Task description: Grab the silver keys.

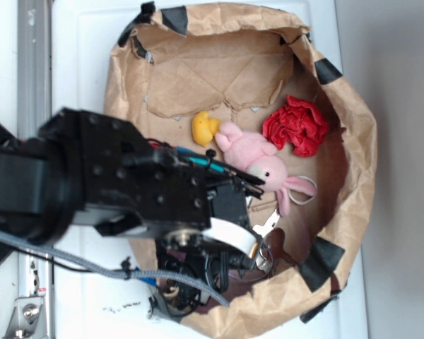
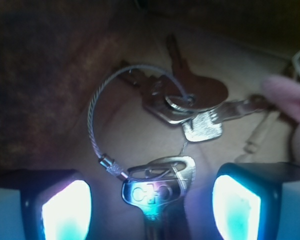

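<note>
Between spread fingers (image 2: pixel 150 207): silver keys (image 2: pixel 182 107) on bag floor, ungripped.

In the wrist view, the silver keys (image 2: pixel 182 112) lie centre frame on the paper bag floor (image 2: pixel 125 145), one key between my hand's (image 2: pixel 152 210) fingers (image 2: pixel 237 207), bunny (image 2: pixel 287 97) at right edge.
</note>
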Action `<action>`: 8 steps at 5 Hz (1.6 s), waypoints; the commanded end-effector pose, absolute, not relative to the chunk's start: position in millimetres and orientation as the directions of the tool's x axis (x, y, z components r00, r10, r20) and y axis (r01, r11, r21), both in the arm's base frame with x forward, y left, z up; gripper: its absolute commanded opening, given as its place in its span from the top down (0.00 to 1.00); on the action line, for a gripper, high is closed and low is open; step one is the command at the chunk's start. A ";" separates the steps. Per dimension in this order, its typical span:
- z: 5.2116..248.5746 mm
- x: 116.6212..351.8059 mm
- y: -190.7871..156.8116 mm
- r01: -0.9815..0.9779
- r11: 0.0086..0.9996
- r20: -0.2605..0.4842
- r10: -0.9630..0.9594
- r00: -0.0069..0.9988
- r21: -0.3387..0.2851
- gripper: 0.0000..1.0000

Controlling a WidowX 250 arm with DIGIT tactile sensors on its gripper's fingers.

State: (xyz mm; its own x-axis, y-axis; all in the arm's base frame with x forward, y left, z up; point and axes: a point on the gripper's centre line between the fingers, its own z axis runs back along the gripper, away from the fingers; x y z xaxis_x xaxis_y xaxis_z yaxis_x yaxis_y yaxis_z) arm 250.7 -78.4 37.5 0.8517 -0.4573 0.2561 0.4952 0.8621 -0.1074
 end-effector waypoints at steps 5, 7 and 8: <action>72.2 286.8 -78.5 0.490 0.868 0.306 -0.446 0.841 -0.082 1.00; 94.7 290.2 -52.6 0.390 0.917 0.270 -0.355 0.895 -0.085 1.00; 112.2 282.6 -41.4 0.348 0.935 0.265 -0.320 0.910 -0.066 1.00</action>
